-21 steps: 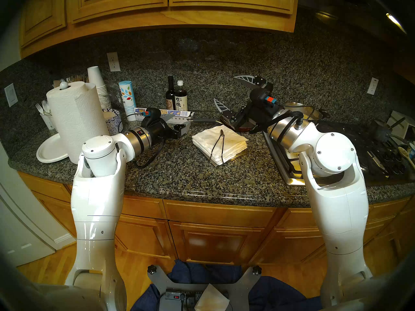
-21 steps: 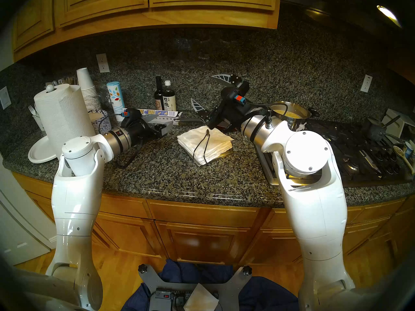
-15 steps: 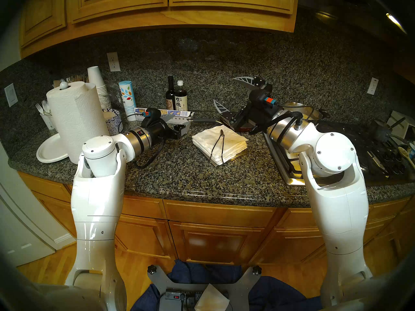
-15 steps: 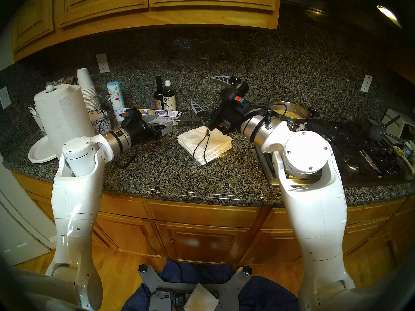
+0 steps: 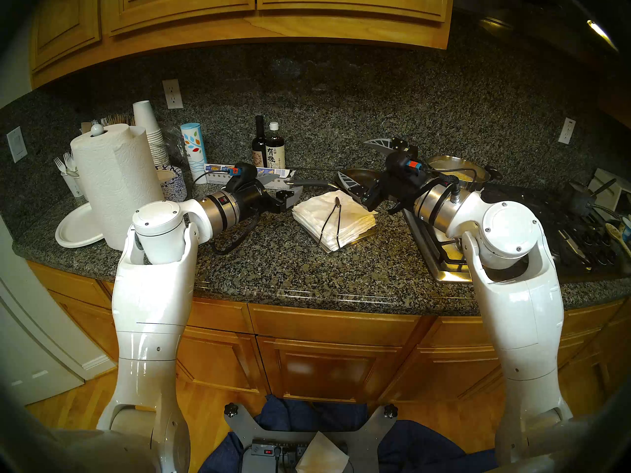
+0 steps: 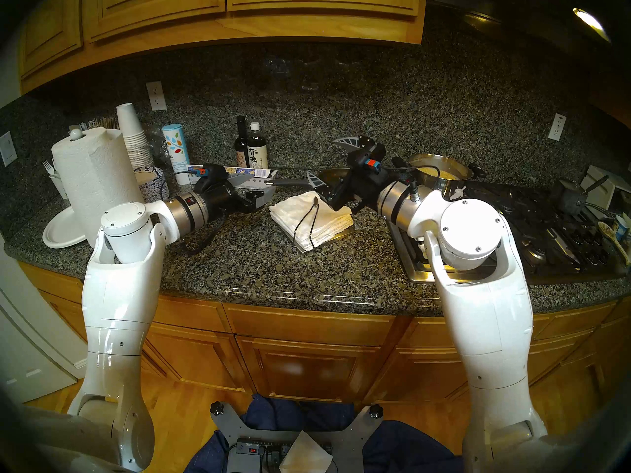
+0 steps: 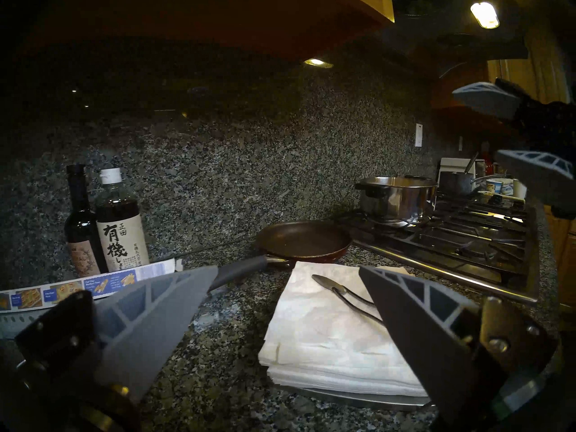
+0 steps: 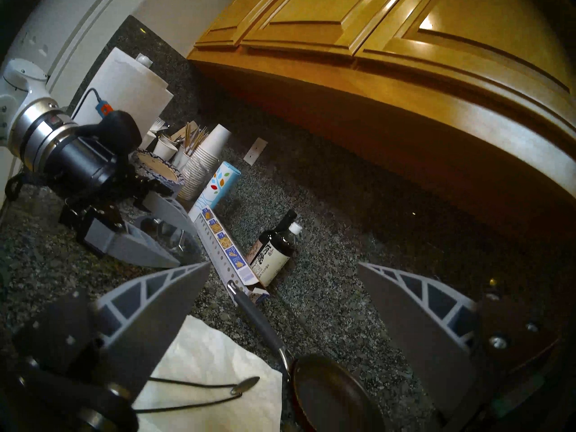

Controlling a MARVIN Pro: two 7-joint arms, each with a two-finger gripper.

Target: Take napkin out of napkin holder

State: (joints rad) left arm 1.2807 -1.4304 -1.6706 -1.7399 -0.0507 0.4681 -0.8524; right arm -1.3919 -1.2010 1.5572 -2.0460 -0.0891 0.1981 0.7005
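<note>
We are in a home kitchen: a speckled granite countertop (image 5: 290, 274) runs under honey-wood cabinets (image 5: 239, 4), with a gas stove (image 5: 512, 243) at its right end bearing a steel pot (image 5: 457, 170). At its left end stand a paper-towel roll (image 5: 116, 185) and stacked paper cups (image 5: 150, 131).

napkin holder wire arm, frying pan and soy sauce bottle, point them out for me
wire arm (image 7: 349, 294): left wrist view, on the thin dark wire behind its teardrop tip.
frying pan (image 7: 304, 239): left wrist view, inside of the dark bowl.
soy sauce bottle (image 7: 120, 235): left wrist view, on the paper label.
</note>
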